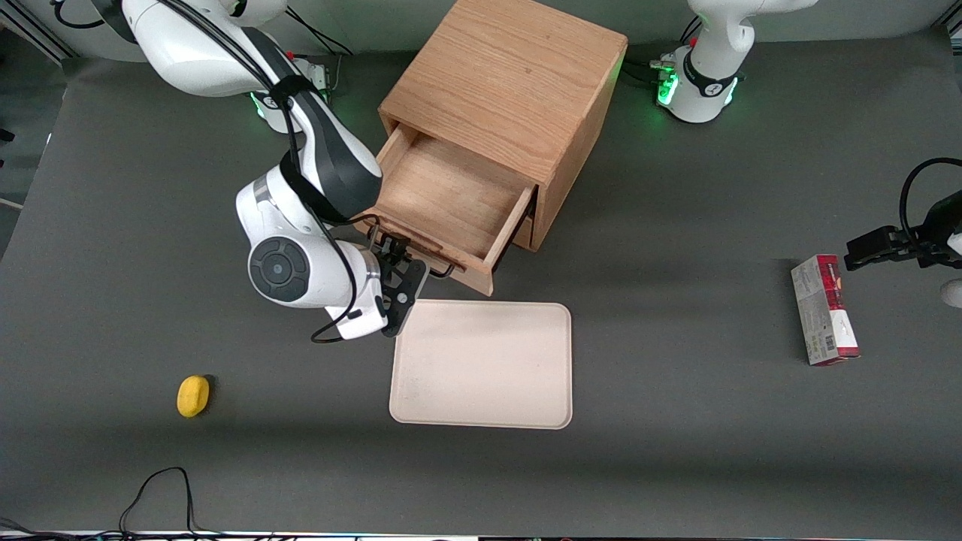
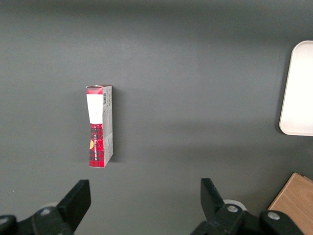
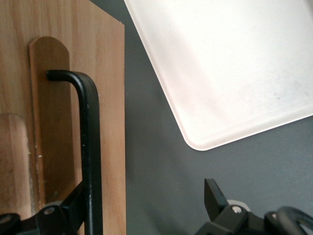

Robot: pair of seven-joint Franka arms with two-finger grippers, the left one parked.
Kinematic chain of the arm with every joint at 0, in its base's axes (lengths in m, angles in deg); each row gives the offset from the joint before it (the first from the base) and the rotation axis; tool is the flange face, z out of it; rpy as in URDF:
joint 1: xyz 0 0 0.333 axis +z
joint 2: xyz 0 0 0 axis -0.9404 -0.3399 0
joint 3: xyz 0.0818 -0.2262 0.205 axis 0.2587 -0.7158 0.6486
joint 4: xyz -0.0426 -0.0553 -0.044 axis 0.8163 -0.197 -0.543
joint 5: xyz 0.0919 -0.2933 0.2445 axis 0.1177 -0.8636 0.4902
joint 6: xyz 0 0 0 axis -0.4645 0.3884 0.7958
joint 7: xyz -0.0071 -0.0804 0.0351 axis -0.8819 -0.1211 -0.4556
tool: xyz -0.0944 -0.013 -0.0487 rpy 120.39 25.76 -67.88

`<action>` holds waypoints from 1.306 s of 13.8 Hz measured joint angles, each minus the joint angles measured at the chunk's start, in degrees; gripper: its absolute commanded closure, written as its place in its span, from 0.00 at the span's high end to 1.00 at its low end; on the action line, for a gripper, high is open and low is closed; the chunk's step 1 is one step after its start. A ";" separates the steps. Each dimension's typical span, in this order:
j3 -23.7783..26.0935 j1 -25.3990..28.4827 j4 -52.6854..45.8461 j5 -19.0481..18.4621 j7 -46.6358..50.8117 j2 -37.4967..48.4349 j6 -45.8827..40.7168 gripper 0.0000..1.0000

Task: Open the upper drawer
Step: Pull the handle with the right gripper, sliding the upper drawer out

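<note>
The light oak upper drawer (image 1: 451, 199) of the boxy oak cabinet (image 1: 511, 83) stands pulled well out toward the front camera, its shallow wooden tray bare inside. The right arm's gripper (image 1: 409, 264) sits at the drawer front, right on the thin black bar handle (image 3: 88, 147). From the wrist, the jaws stand wide: 1 finger (image 3: 73, 208) tucked between bar and wood, the other well clear out over the dark grey table (image 1: 676, 421), so nothing is clamped. That hooked finger looks like what does the pulling, no squeeze needed. The drawer front nearly meets the pale cream rectangular tray (image 1: 481, 364), but sits above it, so there is still room left to travel. I'd judge the opening still under way. A small yellow object (image 1: 193, 395) lies toward the working arm's end, a red and white carton (image 1: 824, 309) toward the parked arm's.
</note>
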 measured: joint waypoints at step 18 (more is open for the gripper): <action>-0.26 -4.84 -4.96 -0.02 -0.22 -1.54 2.51 1.00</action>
